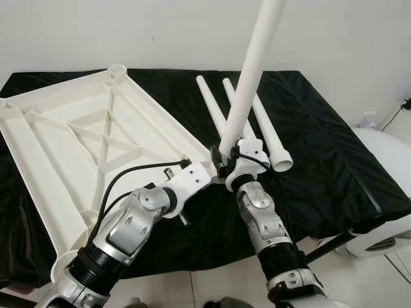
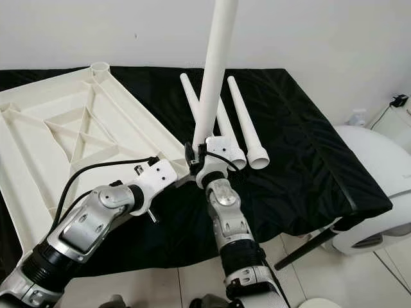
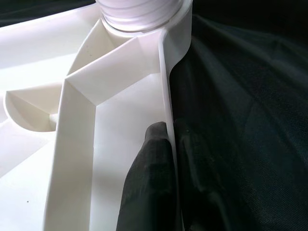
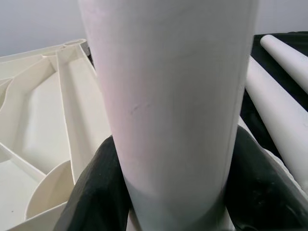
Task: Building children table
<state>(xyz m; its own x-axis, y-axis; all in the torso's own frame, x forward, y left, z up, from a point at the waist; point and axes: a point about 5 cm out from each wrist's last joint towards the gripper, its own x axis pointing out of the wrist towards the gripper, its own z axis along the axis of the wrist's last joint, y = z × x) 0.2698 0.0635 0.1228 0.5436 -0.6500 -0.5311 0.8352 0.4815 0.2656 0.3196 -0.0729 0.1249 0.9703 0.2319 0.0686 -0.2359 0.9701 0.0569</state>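
Note:
The white plastic table top (image 1: 70, 128) lies upside down on a black cloth, ribs facing up, with a round socket (image 1: 117, 69) at its far corner. My right gripper (image 1: 228, 157) is shut on a white table leg (image 1: 252, 70) that stands nearly upright, leaning slightly right, its lower end at the top's near right corner. In the right wrist view the leg (image 4: 168, 96) sits between my black fingers (image 4: 96, 192). My left gripper (image 3: 168, 178) is shut on the table top's thin rim (image 3: 166, 86) just below that corner socket (image 3: 139, 14).
Three more white legs (image 1: 270, 131) lie side by side on the black cloth (image 1: 321, 135) behind the held one. The cloth's front edge drops to a tiled floor (image 1: 359, 282). A white rounded appliance (image 1: 385, 160) stands at the right, and a pale wall runs behind.

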